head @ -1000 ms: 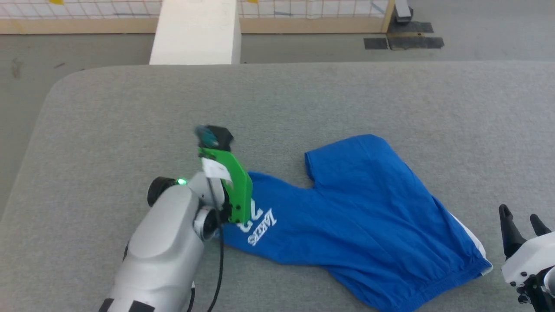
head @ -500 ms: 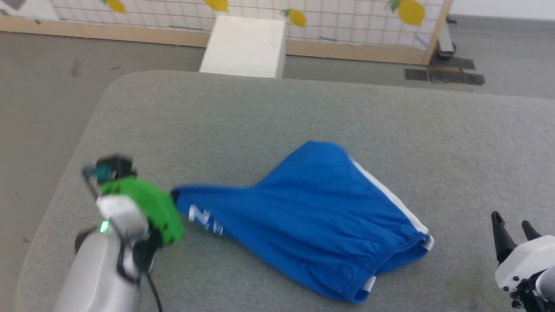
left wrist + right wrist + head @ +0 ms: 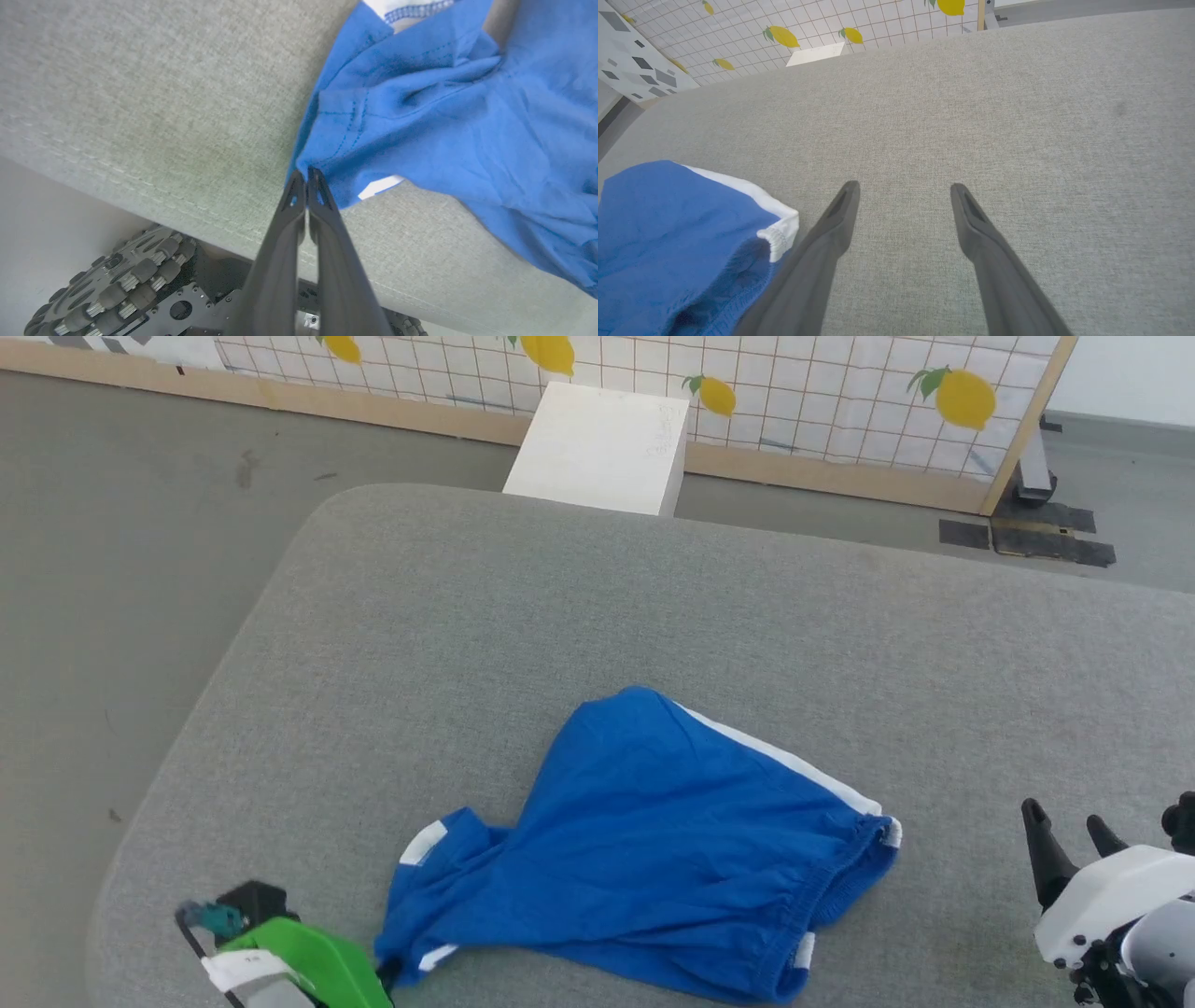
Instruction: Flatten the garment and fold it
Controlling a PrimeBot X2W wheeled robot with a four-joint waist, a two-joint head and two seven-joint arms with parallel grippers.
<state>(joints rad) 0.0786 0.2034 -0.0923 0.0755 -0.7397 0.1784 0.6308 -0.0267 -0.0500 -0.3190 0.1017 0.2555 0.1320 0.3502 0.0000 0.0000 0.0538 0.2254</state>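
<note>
- Fingers of the left gripper are pressed together on a hem corner at the leg end of the shorts. They pinch it right at the near left edge of the table. I judge this grip is meant to draw the cloth out long toward that side.
- The shorts lie on the near middle of the grey padded table, creased and bunched. The leg end trails toward the left gripper, and the gathered waist end with its white trim is heaped toward the right. They are not flat yet, and no fold is begun.
- The right gripper hovers spread wide and empty, just beside the waist end on its right. It seems placed to take that end so both arms can pull the cloth taut.
- Past the table's far edge stands a white box, with a lemon-patterned screen behind it.
</note>
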